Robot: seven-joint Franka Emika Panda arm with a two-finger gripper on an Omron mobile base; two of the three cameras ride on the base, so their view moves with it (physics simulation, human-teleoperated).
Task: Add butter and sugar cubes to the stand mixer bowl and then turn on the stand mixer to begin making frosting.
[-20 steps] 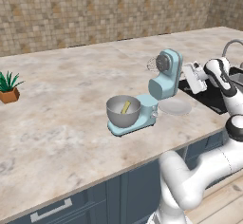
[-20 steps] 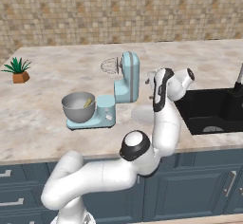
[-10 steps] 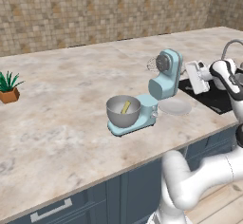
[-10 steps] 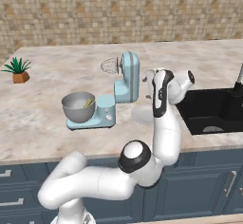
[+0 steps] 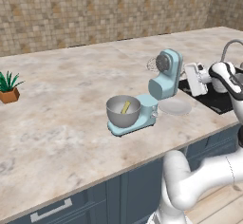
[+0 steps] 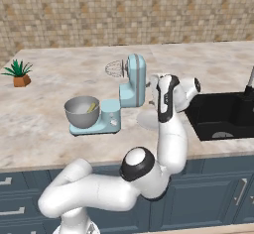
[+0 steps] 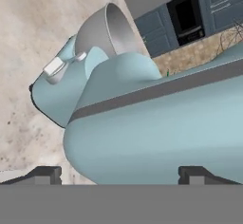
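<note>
From my left base view the end effector sits just behind the stand mixer, at the height of its tilted head; its white hand faces the mixer's back. The hand view gives me what the base cameras cannot: the two dark fingertips stand spread wide with nothing between them, and the pale blue body of the mixer is very close in front. That view also shows a small white lever on the mixer's base. The stand mixer bowl rests on the blue base at the mixer's front, and the butter leans inside it. In the right base view my own arm covers part of the white plate lying on the bench beside the mixer. A potted plant stands far off to the left, and the dark sink lies to the right
</note>
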